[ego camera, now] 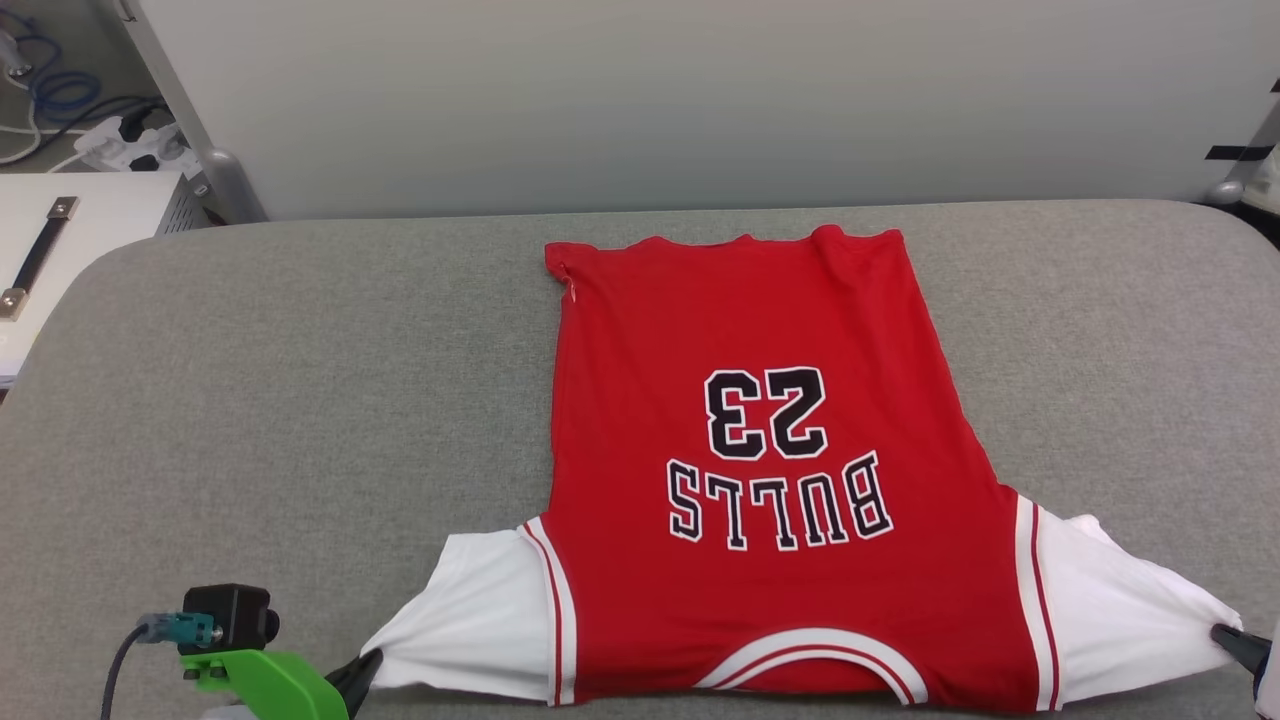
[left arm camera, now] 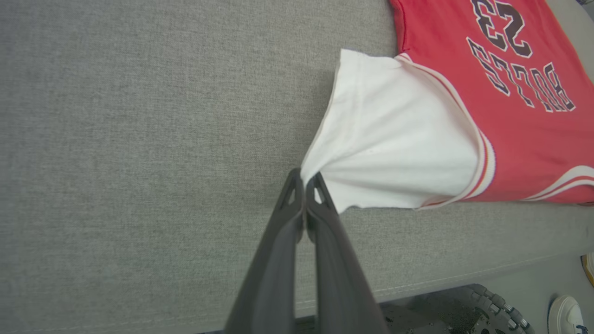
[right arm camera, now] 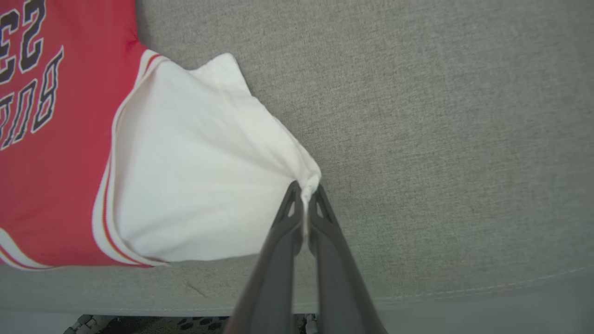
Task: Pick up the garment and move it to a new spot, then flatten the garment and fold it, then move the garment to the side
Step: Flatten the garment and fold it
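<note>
— Grey fabric top (ego camera: 300, 400), wide, with a pale wall (ego camera: 700, 100) behind it. What lies on it?
— One shirt (ego camera: 750, 330), red, spread flat to the right of the middle. Its collar (ego camera: 815, 650) is at the near edge, its hem (ego camera: 730, 240) close to the far edge.
— Which side is up?
— The side with the print (ego camera: 770, 460): "BULLS" and "23" in black with white outline, upside down from the head camera.
— And the sleeves?
— Both white, both drawn outward into points. The left sleeve (left arm camera: 394, 148) tapers to the left gripper (left arm camera: 305, 178); the right sleeve (right arm camera: 195, 162) tapers to the right gripper (right arm camera: 306, 188).
— How do the grippers stand?
— Each is closed tight on its sleeve's tip. In the left wrist view the two dark fingers (left arm camera: 278, 260) meet with the cloth corner pinched at their very ends. In the right wrist view a thin fold of white cloth runs down between them.
— High or low?
— Low, by the top's near edge, well apart, one at each side of the shirt. Whether they touch the top, I cannot tell.
— Is the shirt smooth?
— Mostly: the red body lies flat, and the sleeves show pull lines fanning from each pinch.
— Anything else?
— A white box (ego camera: 90, 230) with a black handle past the far left corner.
</note>
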